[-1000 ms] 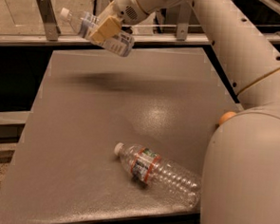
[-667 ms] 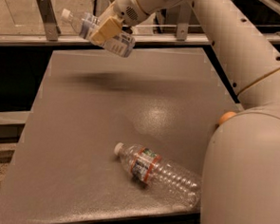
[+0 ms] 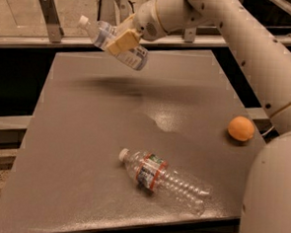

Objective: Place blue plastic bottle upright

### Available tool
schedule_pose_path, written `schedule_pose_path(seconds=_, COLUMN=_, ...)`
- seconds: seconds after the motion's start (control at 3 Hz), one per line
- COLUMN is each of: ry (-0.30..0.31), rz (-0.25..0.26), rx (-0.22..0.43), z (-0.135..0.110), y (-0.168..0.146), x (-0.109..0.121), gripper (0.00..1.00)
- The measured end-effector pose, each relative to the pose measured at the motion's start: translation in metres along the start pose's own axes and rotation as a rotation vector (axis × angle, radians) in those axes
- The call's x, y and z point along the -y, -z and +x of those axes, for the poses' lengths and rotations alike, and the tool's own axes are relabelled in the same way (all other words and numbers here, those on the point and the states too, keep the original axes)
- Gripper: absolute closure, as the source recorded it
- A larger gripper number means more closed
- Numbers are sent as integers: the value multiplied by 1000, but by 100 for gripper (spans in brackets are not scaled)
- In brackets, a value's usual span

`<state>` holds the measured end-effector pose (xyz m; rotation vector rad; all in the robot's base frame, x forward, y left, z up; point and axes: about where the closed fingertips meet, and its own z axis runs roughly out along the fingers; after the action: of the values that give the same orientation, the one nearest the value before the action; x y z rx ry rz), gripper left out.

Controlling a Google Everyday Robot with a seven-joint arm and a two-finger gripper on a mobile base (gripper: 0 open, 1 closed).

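The blue plastic bottle (image 3: 110,39), pale blue with a white cap pointing upper left, hangs tilted nearly sideways in the air above the far left part of the grey table (image 3: 85,134). My gripper (image 3: 121,41) is shut on its middle, with a tan finger pad (image 3: 123,40) across the label. The arm comes in from the upper right. The bottle's shadow lies on the table below it.
A clear ribbed bottle (image 3: 164,181) with a red-orange and green label lies on its side near the table's front edge. An orange fruit (image 3: 241,128) sits at the right edge. A metal bracket (image 3: 49,14) stands behind the table.
The arm has shifted, and the orange at the right edge now shows more fully. The gripper still holds the blue bottle at about the same tilt above the far left of the table.
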<state>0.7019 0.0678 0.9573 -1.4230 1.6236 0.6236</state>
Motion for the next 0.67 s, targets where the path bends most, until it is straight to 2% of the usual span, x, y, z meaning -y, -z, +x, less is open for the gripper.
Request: schedule_pose_path(seconds=0.67, ry=-104, rz=136, rx=154, z=84, y=61, x=-3, gripper=100)
